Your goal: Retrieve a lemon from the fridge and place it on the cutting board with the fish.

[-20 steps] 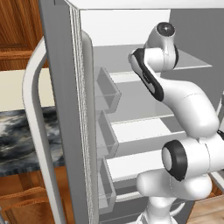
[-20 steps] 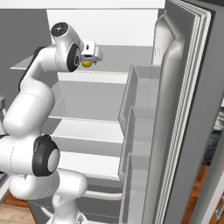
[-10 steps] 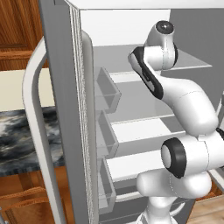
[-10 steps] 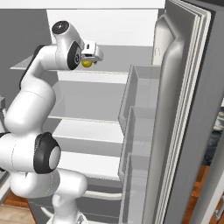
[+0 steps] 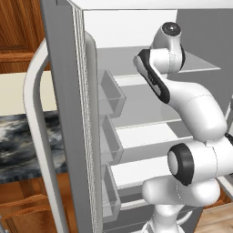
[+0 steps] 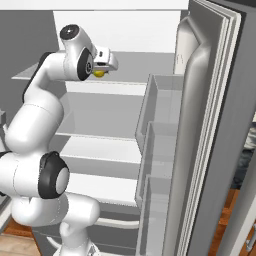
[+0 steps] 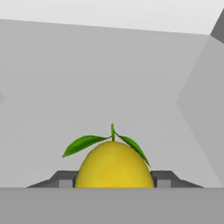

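Little shifts in your arm; only the gripper [image 7: 113, 183] has closed in since before. At bottom centre of the hand view, both fingers [image 7: 65, 180] press the lemon [image 7: 113, 166], gripping it for lifting off the fridge [image 6: 210, 125] shelf.

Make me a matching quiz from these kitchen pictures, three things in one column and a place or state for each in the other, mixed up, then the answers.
Column one:
1. lemon
2. hand
3. fridge

Column two:
A. doors swung open, white shelves showing
B. yellow, with green leaves on top, up at the top shelf
C. dark fingers against both sides of the fruit

Pairs: 1-B, 2-C, 3-A
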